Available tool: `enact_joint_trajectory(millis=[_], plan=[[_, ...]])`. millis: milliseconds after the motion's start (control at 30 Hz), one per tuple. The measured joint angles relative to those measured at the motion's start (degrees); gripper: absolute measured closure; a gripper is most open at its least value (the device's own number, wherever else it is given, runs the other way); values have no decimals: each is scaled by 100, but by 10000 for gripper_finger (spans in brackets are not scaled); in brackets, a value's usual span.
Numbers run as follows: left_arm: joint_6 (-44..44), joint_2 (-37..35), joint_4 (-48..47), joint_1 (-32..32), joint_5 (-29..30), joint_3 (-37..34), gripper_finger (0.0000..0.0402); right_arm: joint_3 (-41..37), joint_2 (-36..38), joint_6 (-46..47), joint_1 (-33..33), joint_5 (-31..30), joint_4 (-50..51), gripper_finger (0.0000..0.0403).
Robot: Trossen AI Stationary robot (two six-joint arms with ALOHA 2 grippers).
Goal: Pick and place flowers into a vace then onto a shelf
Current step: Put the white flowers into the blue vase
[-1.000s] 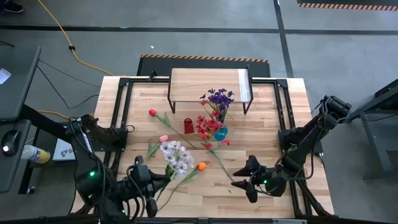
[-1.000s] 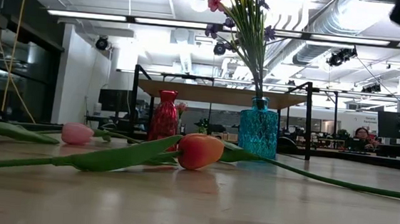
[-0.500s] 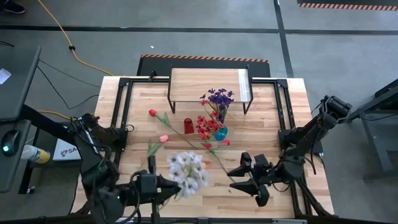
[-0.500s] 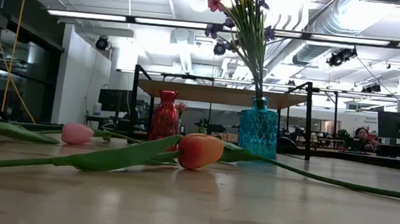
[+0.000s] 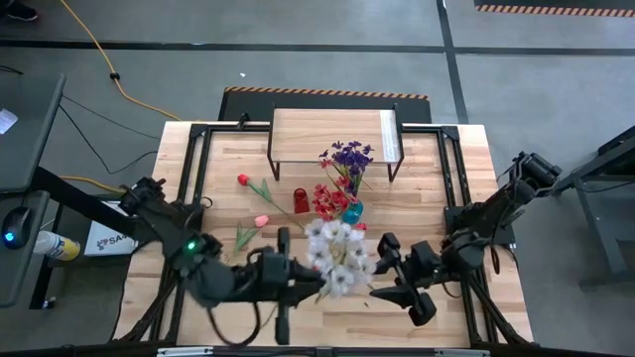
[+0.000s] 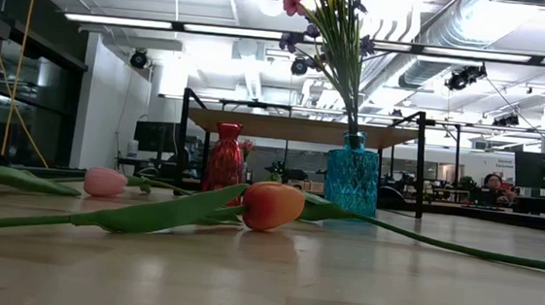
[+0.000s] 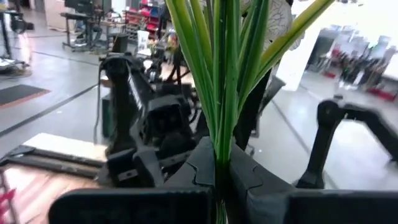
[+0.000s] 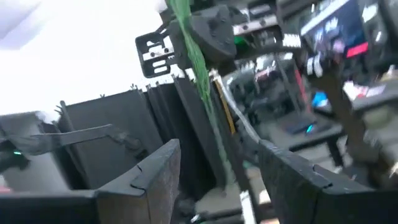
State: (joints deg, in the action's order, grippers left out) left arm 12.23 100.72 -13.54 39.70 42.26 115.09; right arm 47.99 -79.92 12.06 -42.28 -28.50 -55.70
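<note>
High view: left claw (image 5: 298, 276) is clamped on the stems of the white blossom spray (image 5: 340, 255), its blooms just ahead of the fingertips. Right claw (image 5: 382, 263) stands half open, facing those blooms; contact cannot be confirmed, likely just apart. Beyond both claws, the blue vase (image 5: 352, 211) holds purple and red flowers (image 5: 342, 177), with the shelf (image 5: 334, 136) behind it.

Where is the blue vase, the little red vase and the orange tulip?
blue vase (image 6: 351, 181), low view, middle of its glass body.
red vase (image 6: 224, 160), low view, its wide belly.
orange tulip (image 6: 272, 206), low view, the flower head lying on the table.
</note>
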Motion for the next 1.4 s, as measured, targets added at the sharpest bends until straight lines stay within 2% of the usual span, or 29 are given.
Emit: enact_joint_trajectory(millis=[233,533,733,933,1233,1400], plan=[[2,293,586,-397,-791,-2,362,47,0,-896,4,-258,-230,198],[157,500,1068,-756,-1298,-2,362,1047,0,-1574,73,-392,1428,198],[160,503,1076,-775,-1317,-2,362,1551,0,-1551,160,-270,2330,198],[72,493,1081,-780,-1258,-2,362,1611,0,-1446,269,75,2343,197],[-168,499,643,-786,-844,-4,362,1622,-2,-1313,108,238,2325,197],[-162,499,575,-782,-838,-7,362,1622,0,-1076,59,236,2344,197]])
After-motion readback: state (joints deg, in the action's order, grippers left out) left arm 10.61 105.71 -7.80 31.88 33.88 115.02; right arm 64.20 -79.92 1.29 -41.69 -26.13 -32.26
